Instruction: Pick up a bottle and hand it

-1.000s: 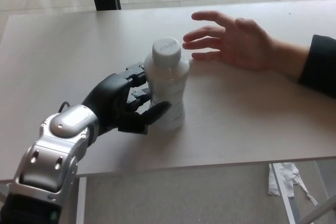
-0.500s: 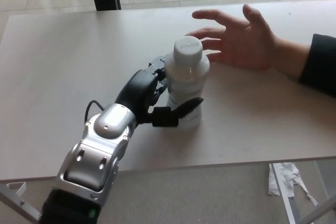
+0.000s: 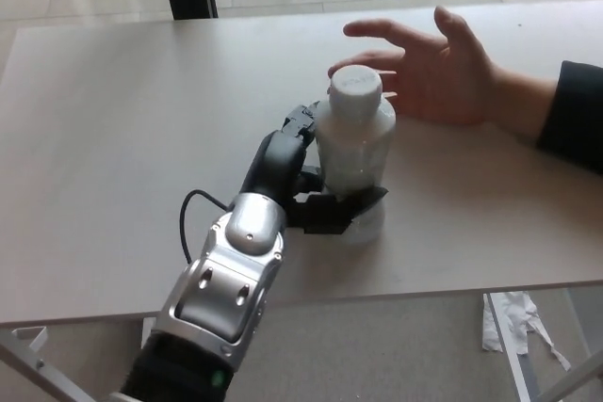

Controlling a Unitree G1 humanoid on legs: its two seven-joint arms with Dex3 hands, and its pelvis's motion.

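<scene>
Head view. A white bottle (image 3: pixel 355 152) with a white cap stands upright on the pale tabletop (image 3: pixel 113 120), near its front edge. The left robot hand (image 3: pixel 306 181) is clasped around the bottle: black fingers (image 3: pixel 300 125) press against the bottle's left side and the thumb (image 3: pixel 344 210) wraps across its lower front. The silver forearm (image 3: pixel 226 275) extends from the bottle toward the lower left, with a black cable (image 3: pixel 193 209) looping beside it. Whether the bottle's base touches the tabletop or is slightly raised cannot be told from this angle. Just behind and to the right of the bottle, a person's hand (image 3: pixel 438 68) lies open, palm toward the bottle, fingers spread, its dark sleeve (image 3: pixel 573 115) at the right edge.
</scene>
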